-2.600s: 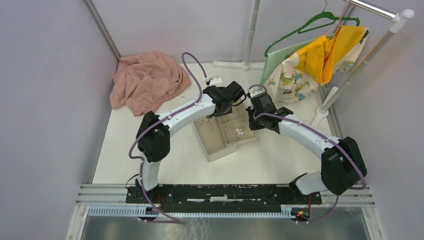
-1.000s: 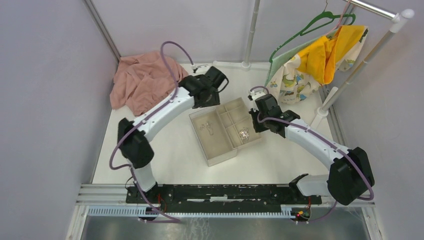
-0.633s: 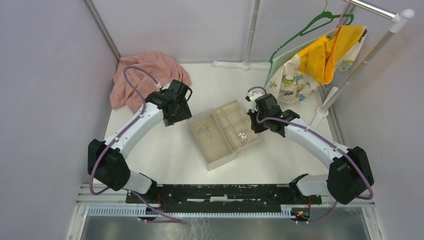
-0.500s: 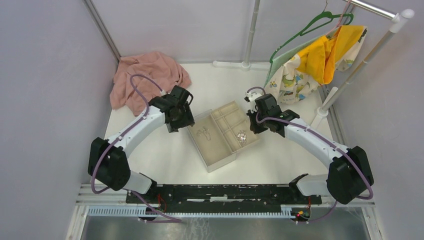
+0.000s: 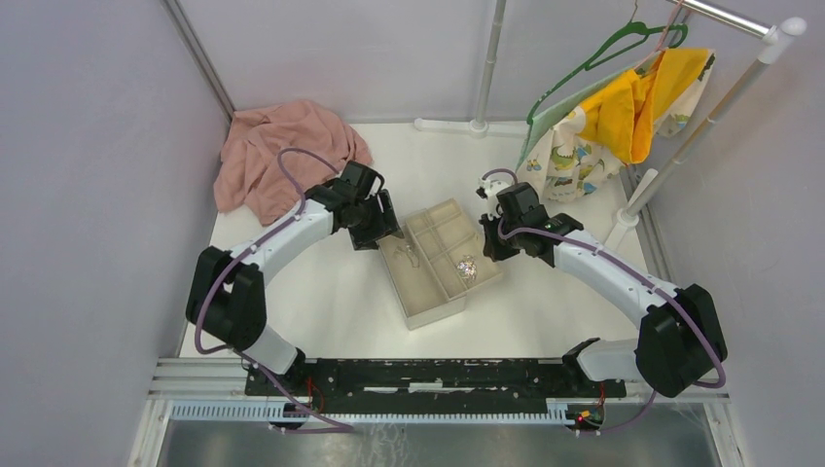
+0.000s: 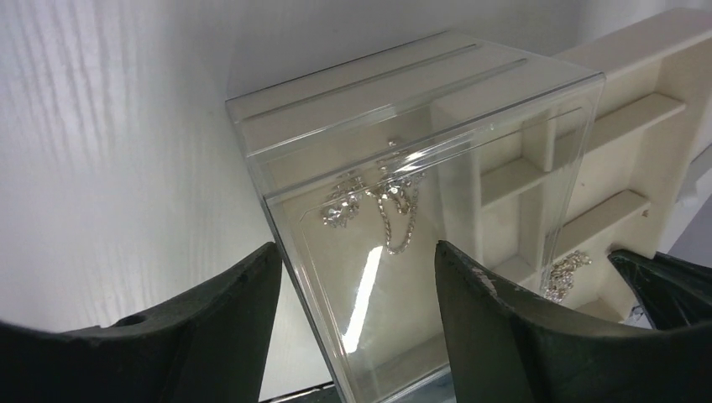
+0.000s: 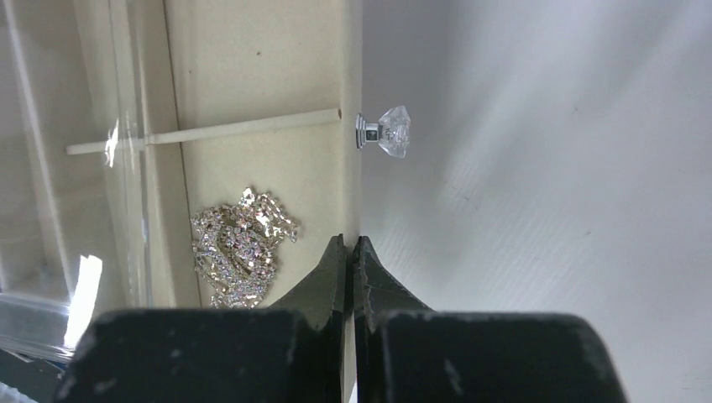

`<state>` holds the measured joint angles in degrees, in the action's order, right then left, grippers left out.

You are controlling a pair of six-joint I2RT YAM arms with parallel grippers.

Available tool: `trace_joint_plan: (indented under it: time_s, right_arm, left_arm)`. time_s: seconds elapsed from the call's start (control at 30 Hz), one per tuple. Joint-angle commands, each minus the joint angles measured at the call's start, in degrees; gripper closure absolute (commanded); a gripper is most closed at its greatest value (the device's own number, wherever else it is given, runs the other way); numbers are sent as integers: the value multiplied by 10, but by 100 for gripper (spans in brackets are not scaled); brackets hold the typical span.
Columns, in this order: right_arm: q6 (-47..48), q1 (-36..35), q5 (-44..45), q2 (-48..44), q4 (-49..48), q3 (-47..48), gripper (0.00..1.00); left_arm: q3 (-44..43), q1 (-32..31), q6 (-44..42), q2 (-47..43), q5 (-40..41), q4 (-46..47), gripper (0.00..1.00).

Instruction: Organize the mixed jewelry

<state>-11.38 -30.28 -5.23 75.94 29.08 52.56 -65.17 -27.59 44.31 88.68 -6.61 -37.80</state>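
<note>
The mixed jewelry lies in a beige compartment tray (image 5: pixel 452 206) that slides in a clear plastic box (image 6: pixel 403 109). A glittering silver heap (image 5: pixel 467 267) fills a right-hand compartment and also shows in the right wrist view (image 7: pixel 239 243). A thin chain and small earring-like bits (image 6: pixel 382 201) lie under the clear lid. My left gripper (image 5: pixel 381 229) is open and empty, with its jaws either side of the box's far left corner. My right gripper (image 5: pixel 489 243) is shut on the tray's front wall (image 7: pixel 351 239), just below its crystal knob (image 7: pixel 388 132).
A crumpled pink cloth (image 5: pixel 282 156) lies at the back left. A clothes rack with a green hanger and yellow and printed garments (image 5: pixel 603 117) stands at the back right, with a white pole (image 5: pixel 486 68) behind. Grey walls close in both sides.
My left arm swung off the tray to the left, then came back to the box's left side. The tray and box turned slightly. My right gripper stayed at the tray's front wall.
</note>
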Motion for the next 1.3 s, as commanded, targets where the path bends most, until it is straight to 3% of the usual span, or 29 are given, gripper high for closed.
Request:
trace_joint_plan:
  time_s: [0.0,0.33,0.8,0.87,1.07,1.2,1.27]
  right_arm:
    - [-64,-4,-31,-11,-59,-1,100]
    - [-148,-34,8,-14,-58,3,100]
    - [-214,-102,-15,26,-127,13,100]
    - [-206,-102,5,27,-107,22,81]
    - [-156,-78,102,9,-29,58,49]
    - [-143,-38,105,-12,-29,38,48]
    - [-138,-30,107,-14,-28,24,61]
  left_arm:
    - [-38,-5,-28,35,-49,53,28]
    - [-44,-4,-34,46,-61,55,28]
    - [-83,-9,-36,79,-82,72,28]
    - [-96,-9,-44,81,-67,61,28]
    - [-156,4,-86,74,-22,-4,28]
    - [-160,21,-95,49,-4,-30,27]
    - [-148,31,-99,28,6,-40,27]
